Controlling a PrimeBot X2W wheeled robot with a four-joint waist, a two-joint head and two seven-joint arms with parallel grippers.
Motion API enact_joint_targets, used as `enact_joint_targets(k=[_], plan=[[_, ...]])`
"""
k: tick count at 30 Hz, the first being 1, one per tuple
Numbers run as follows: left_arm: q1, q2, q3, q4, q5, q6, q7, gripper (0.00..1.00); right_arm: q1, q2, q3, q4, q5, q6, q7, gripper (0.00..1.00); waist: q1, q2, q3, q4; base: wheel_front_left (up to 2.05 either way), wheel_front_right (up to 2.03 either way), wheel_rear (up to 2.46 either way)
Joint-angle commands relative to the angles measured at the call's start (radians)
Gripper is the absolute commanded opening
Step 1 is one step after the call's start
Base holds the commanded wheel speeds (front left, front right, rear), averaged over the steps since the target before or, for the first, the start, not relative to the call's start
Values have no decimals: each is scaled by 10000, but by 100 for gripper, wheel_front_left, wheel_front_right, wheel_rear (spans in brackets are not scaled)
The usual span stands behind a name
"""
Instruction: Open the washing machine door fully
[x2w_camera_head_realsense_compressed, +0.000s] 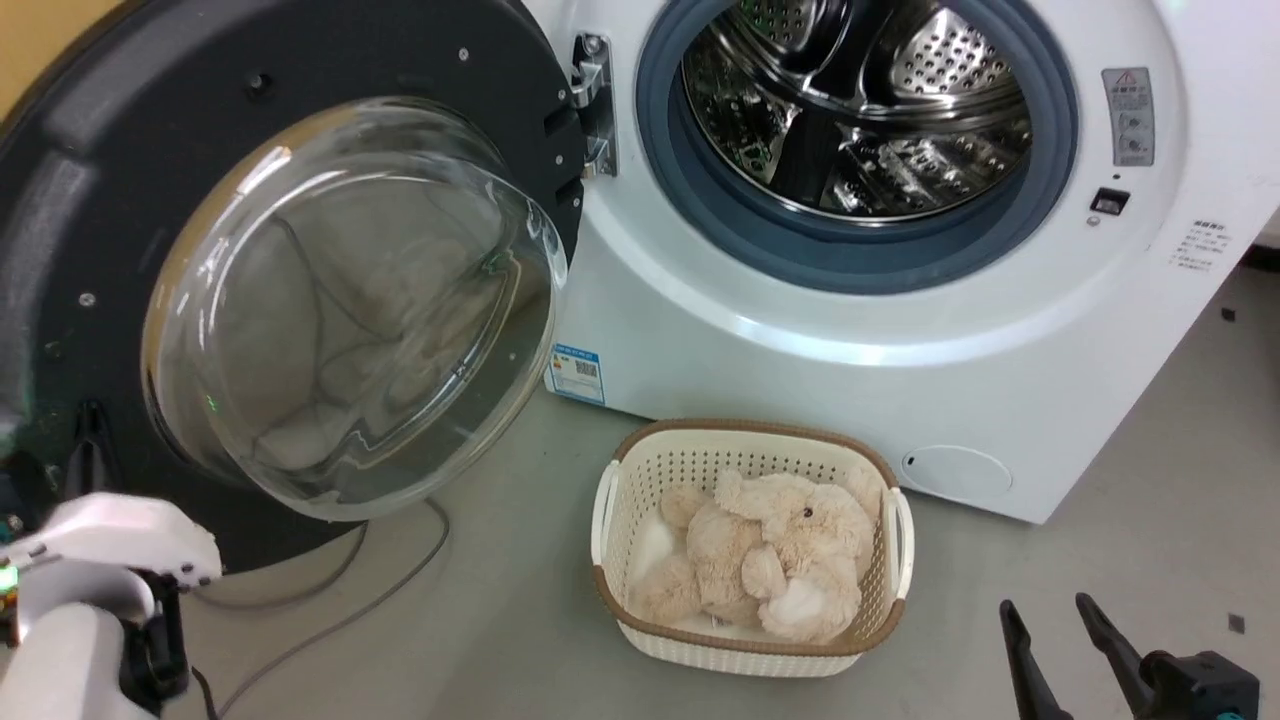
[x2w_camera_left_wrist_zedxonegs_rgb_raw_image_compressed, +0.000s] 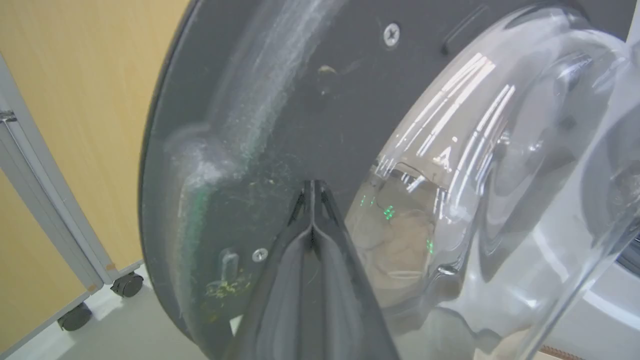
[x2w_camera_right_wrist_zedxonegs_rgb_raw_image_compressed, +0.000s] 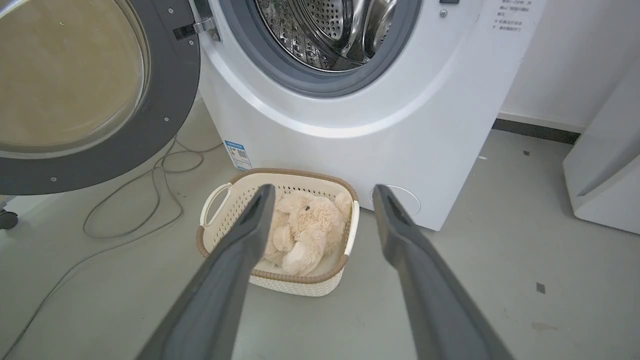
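The washing machine door (x2w_camera_head_realsense_compressed: 60, 250), a black disc with a bulging clear glass bowl (x2w_camera_head_realsense_compressed: 350, 310), stands swung out to the left of the white washing machine (x2w_camera_head_realsense_compressed: 760, 340). The steel drum (x2w_camera_head_realsense_compressed: 860, 100) and grey rubber ring (x2w_camera_head_realsense_compressed: 850, 250) are exposed. My left gripper (x2w_camera_head_realsense_compressed: 92, 410) is shut, and its tips (x2w_camera_left_wrist_zedxonegs_rgb_raw_image_compressed: 312, 184) touch the door's inner black face (x2w_camera_left_wrist_zedxonegs_rgb_raw_image_compressed: 280, 100) beside the glass. Low on the right, my right gripper (x2w_camera_head_realsense_compressed: 1045, 602) hangs open and holds nothing. In the right wrist view the gripper (x2w_camera_right_wrist_zedxonegs_rgb_raw_image_compressed: 322, 192) points at the basket in front of the machine (x2w_camera_right_wrist_zedxonegs_rgb_raw_image_compressed: 350, 140), with the door (x2w_camera_right_wrist_zedxonegs_rgb_raw_image_compressed: 165, 100) at upper left.
A cream basket (x2w_camera_head_realsense_compressed: 640, 470) with a beige plush toy (x2w_camera_head_realsense_compressed: 780, 550) sits on the floor before the machine. Grey cables (x2w_camera_head_realsense_compressed: 340, 610) loop on the floor under the door. A wood-coloured partition on casters (x2w_camera_left_wrist_zedxonegs_rgb_raw_image_compressed: 127, 285) stands behind the door. A white appliance (x2w_camera_right_wrist_zedxonegs_rgb_raw_image_compressed: 605, 165) stands at right.
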Motion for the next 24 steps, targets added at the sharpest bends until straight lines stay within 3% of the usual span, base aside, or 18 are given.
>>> enact_joint_targets(k=[1, 6, 9, 10, 16, 24], plan=[[320, -137, 145, -145, 148, -42, -52, 0, -77, 30, 25, 50, 98, 4, -39, 100, -1, 0, -126, -11, 0, 0, 0], [1336, -669, 474, -914, 473, -144, -53, 0, -10, 30, 118, 161, 173, 4, -99, 100, -1, 0, -349, -70, 0, 0, 0], [2093, -972, 713, -1606, 678, 2, -54, 91, 12, 30, 170, 218, 189, 4, -137, 100, -1, 0, -477, -137, 0, 0, 0], [2352, -1067, 784, -1841, 740, 38, -54, 100, 23, 30, 178, 234, 200, 4, -154, 100, -1, 0, -515, -152, 0, 0, 0], [3819, -1639, 830, -3192, 1148, 113, -54, 100, 65, 30, 202, 329, 222, 4, -249, 100, -1, 0, -764, -283, 0, 0, 0], [5026, -2344, -182, -4297, 1782, 145, -27, 100, 60, 30, 272, 397, 158, 4, -310, 100, -1, 0, -1012, -722, 0, 0, 0]])
